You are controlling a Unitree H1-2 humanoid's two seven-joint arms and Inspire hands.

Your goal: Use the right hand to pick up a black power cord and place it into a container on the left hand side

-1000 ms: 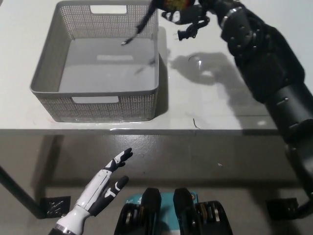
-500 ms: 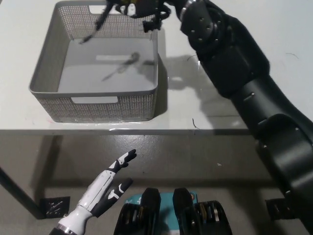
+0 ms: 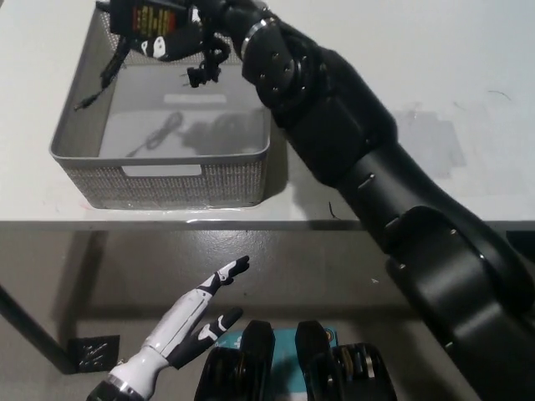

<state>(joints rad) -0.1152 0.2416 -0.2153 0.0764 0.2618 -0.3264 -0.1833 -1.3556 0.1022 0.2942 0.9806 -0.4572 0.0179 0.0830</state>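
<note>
In the head view, the black right hand [image 3: 180, 29] is now above the far part of the grey perforated plastic basket [image 3: 88, 163], which stands on the left side of the white worktop [image 3: 435, 100]. One second ago this hand was beyond the right rim of the basket, over the bare worktop; half a second ago it was just crossing that rim. So the arm has carried its load sideways to the left, until it hangs inside the outline of the container.

The hand is closed around the black power cord with its block-shaped adapter [image 3: 146, 21]. The loose plug end [image 3: 194, 77] and a thin cable tail dangle below it, over the basket floor, and do not yet lie there. I judge that the transport step is nearly finished and only the release remains.

The white left hand [image 3: 188, 322] rests low in front of the worktop, with fingers spread and holding nothing.
</note>
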